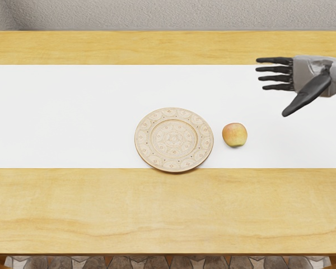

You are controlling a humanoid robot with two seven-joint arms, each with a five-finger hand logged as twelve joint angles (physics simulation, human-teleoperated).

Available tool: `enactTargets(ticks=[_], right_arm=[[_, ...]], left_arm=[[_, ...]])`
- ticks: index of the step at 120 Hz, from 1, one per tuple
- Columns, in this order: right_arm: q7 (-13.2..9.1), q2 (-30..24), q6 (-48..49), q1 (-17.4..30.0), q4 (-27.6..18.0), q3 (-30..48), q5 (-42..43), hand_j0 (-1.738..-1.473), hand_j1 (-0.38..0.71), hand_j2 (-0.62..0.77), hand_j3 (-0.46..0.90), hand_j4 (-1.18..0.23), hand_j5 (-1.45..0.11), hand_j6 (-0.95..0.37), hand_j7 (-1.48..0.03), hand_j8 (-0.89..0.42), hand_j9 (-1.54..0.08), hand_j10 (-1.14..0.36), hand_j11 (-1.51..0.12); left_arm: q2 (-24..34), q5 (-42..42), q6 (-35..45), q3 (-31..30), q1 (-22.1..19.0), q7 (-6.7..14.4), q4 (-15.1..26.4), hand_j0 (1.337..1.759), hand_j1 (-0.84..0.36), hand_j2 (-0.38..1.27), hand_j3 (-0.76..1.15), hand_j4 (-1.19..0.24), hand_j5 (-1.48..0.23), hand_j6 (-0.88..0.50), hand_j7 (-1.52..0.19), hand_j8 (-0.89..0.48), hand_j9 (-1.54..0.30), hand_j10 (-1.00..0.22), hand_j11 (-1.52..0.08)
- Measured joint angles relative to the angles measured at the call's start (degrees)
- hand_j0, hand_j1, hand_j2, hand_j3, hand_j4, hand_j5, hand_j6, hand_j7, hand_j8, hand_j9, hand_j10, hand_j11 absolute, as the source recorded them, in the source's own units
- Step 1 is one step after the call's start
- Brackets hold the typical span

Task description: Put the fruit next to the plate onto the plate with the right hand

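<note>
From the head view, my only feed, the right hand (303, 78) comes in at the upper right. The frame cuts it off at the wrist, so I see nothing of the arm behind it. I am looking at the grey back of the hand, and the palm side is turned away from me. The four dark fingers (272, 70) are stretched out straight and point left, with narrow gaps between them. The thumb (306, 96) sticks out on its own, slanting down and to the left. The hand is fully open, holding nothing and touching nothing. I cannot tell how high it is above the counter (157, 207).

The fruit (234, 135) sits on the white cloth (61, 117) just right of the plate (147, 124), with a small gap between them. It is not on the plate. It is round, yellow with a reddish blush, and looks like an apple, though I cannot make out a stem. It lies below and to the left of the hand, well apart from it.

The plate is flat, tan and patterned, and its near rim reaches the front edge of the cloth. A sliver of tiled floor (168, 262) shows along the bottom edge, cut off by the frame.
</note>
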State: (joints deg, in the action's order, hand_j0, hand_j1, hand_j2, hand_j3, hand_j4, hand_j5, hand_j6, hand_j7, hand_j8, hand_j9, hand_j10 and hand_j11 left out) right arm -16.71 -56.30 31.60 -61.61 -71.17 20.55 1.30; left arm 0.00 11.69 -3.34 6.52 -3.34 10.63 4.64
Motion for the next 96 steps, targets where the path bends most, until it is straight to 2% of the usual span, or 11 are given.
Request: enactTargets(ticks=[22,34,53,72,87,96], right_arm=[[-1.03,0.16,2.83,-0.08,1.61,0.14,4.26,-1.658,-0.32,0.00,0.00,-0.03,-0.04,-0.03,-0.04,-0.03,-0.04,-0.04,-0.03],[-1.46,0.37,2.32,-0.24,-0.48,-0.15,13.66,-1.658,-0.32,0.00,0.00,-0.03,-0.04,-0.03,-0.04,-0.03,-0.04,-0.04,-0.03],[-1.87,2.01,-7.69,-0.62,-5.62,-1.56,26.47,-1.658,-0.32,0.00,0.00,-0.03,-0.04,-0.03,-0.04,-0.03,-0.04,-0.03,-0.03],[-6.46,6.70,-18.82,-3.35,-7.43,-7.62,33.86,-1.658,-0.32,0.00,0.00,-0.03,-0.04,-0.03,-0.04,-0.03,-0.04,-0.03,-0.04],[-13.33,10.42,-24.57,-4.65,-8.39,-10.63,38.12,-1.658,-0.32,0.00,0.00,-0.03,-0.04,-0.03,-0.04,-0.03,-0.04,-0.03,-0.04],[-15.87,12.67,-27.95,-5.00,-8.74,-11.34,39.22,-1.658,-0.31,-0.01,0.00,-0.04,-0.04,-0.04,-0.04,-0.04,-0.04,-0.04,-0.04]], left_arm=[[0.00,0.00,0.00,0.00,0.00,0.00,-0.02,1.658,0.06,0.05,0.00,-0.25,-0.32,-0.25,-0.32,-0.25,-0.32,-0.25,-0.32],[0.00,0.00,0.00,0.00,0.00,0.00,0.00,1.658,0.06,0.05,0.00,-0.25,-0.32,-0.25,-0.32,-0.25,-0.32,-0.25,-0.32],[0.00,0.00,0.00,0.00,0.00,0.00,0.00,1.658,0.06,0.05,0.00,-0.25,-0.32,-0.25,-0.32,-0.25,-0.32,-0.25,-0.32],[0.00,0.00,0.00,0.00,0.00,0.00,-0.01,1.658,0.06,0.05,0.00,-0.25,-0.32,-0.25,-0.32,-0.25,-0.32,-0.25,-0.32],[0.00,0.00,0.00,0.00,0.00,0.00,-0.02,1.658,0.06,0.05,0.00,-0.25,-0.32,-0.25,-0.32,-0.25,-0.32,-0.25,-0.32],[0.00,0.00,0.00,0.00,0.00,0.00,0.00,1.658,0.06,0.05,0.00,-0.25,-0.32,-0.25,-0.32,-0.25,-0.32,-0.25,-0.32]])
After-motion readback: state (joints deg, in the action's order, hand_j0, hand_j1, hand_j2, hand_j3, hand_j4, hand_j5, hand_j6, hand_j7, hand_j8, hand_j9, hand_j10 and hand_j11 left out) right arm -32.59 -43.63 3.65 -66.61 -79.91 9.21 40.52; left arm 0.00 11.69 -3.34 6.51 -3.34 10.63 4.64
